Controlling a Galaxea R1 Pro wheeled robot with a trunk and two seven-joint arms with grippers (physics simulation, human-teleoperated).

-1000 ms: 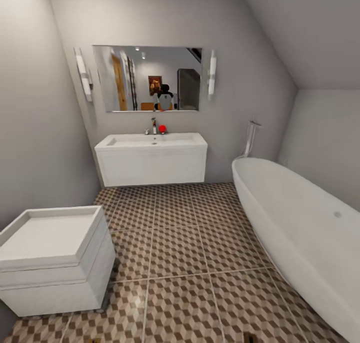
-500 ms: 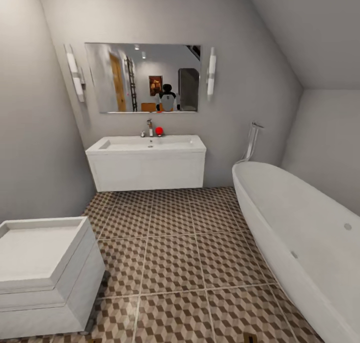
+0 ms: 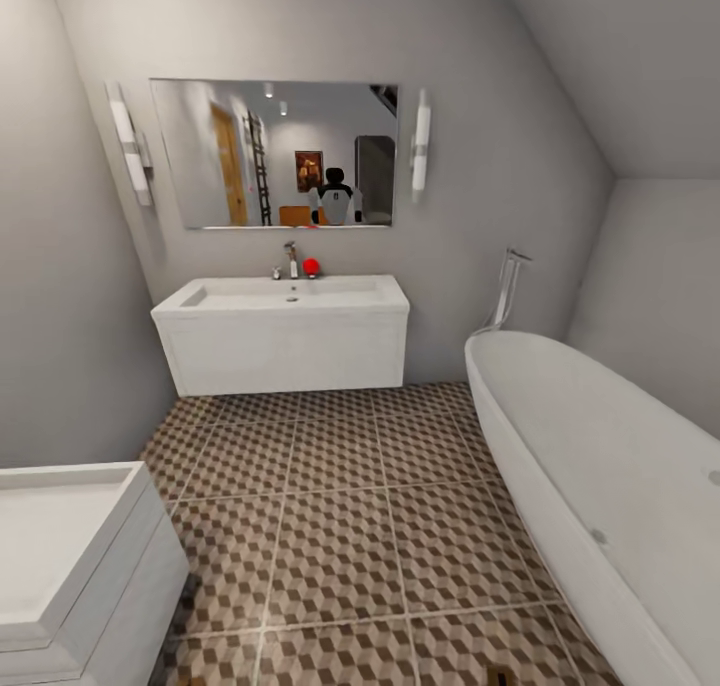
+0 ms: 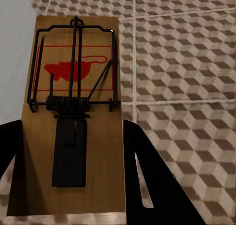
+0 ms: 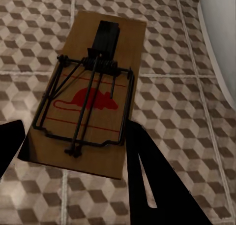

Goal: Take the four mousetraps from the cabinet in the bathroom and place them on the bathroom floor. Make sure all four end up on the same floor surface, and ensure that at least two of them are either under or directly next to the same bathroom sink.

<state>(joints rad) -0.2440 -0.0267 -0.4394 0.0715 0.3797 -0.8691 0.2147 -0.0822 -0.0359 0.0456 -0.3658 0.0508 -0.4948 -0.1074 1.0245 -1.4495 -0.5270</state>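
Left mousetrap (image 4: 73, 116): a flat wooden board with a black wire spring bar and a red mouse print, held between the left gripper (image 4: 73, 185) jaws, which close on the board's long edges above the bathroom floor (image 4: 187, 77).
Right mousetrap (image 5: 91, 89): the same build, clamped the same way by the right gripper (image 5: 73, 171), with its black plate end pointing away from the camera.
Handling judgement: each trap looks light, stiff and thin. The wood should give the jaws fair friction. The wire bar and coil are the delicate parts and probably sprung.
Grip location: hold the bare board edges at the end away from the wire. Do not press on the bar or the black plate.
Wrist views: these show the traps, the grip and the patterned tiles close beneath. The right wrist view also catches a white curved edge, likely the bathtub.
Head view: this shows the room layout, namely the wall-hung sink (image 3: 285, 331) ahead under a mirror (image 3: 270, 151), the bathtub (image 3: 600, 476) on the right, a white box unit (image 3: 70, 566) at lower left, and free tiles in front of the sink.
Placement target: the floor under or just beside that sink suits both traps.
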